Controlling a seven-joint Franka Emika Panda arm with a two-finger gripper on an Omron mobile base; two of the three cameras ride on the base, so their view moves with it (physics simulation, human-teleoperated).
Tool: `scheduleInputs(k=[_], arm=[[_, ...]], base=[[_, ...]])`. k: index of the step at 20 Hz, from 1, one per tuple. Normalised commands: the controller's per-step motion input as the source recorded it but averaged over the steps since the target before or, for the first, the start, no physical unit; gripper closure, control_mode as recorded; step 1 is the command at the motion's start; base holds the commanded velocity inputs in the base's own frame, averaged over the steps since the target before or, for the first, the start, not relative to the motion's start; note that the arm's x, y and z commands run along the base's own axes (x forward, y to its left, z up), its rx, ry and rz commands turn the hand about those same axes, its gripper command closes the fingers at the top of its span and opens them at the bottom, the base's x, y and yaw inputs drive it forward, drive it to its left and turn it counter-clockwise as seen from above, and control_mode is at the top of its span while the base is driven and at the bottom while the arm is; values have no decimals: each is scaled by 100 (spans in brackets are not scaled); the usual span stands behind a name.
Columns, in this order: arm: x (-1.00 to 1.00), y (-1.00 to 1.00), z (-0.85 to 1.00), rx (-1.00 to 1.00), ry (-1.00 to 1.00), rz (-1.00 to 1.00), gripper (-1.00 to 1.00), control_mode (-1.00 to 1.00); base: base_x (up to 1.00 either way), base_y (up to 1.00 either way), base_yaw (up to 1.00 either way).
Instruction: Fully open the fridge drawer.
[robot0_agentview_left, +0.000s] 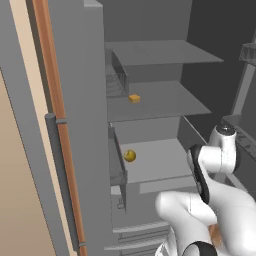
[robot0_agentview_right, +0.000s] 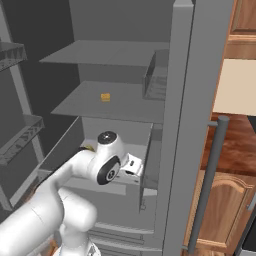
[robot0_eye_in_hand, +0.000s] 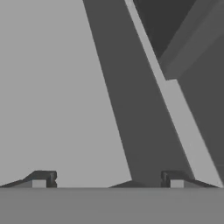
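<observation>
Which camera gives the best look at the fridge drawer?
The left base view: the fridge drawer shows its whole pale floor with a small yellow ball on it. In the right base view the arm covers most of it. The hand view sits too close, showing flat grey surfaces.

We see a glossy white arm built of thick rounded links, with dark grey bands at the joints and a round dark cap with a pale centre on one joint. The end effector has two small dark fingertips with pale faces.
</observation>
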Motion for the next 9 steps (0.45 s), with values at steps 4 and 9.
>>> scheduleInputs(k=[4, 9], arm=[[0, 9, 100, 0, -1, -13, -100, -100], [-8, 6, 100, 0, -4, -11, -100, -100]], base=[[0, 0, 0], [0, 0, 0]])
